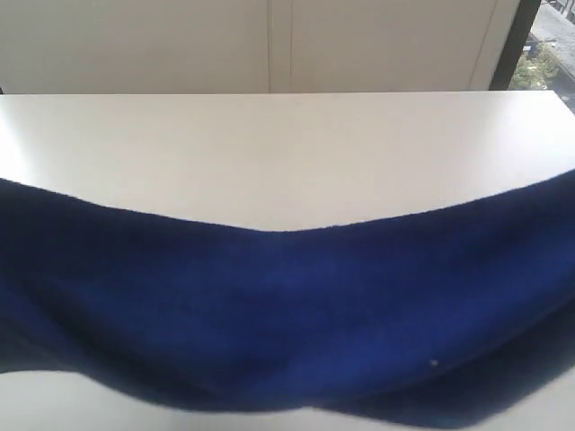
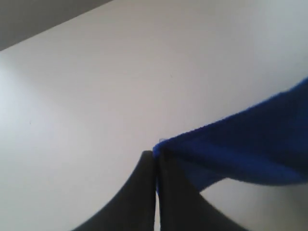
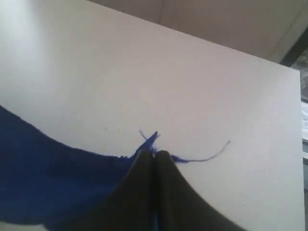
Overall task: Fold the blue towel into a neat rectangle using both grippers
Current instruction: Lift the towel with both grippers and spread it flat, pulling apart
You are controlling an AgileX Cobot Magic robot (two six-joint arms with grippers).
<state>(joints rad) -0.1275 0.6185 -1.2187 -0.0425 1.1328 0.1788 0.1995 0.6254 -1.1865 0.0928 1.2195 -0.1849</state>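
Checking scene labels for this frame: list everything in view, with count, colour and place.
deep blue plush microfibre towel: 1, royal blue, hanging across the near side of the table, top edge dipping in the middle, one corner pinched at each end
loose thread: 1, blue, trailing from the towel corner at the right gripper
flat white table: 1, white, under and behind the towel
beige wall panels: several, beige, behind the table
dark window frame: 1, black, far right behind the table, greenery outside
left gripper: 1, black, shut on one towel corner
right gripper: 1, black, shut on the other towel corner
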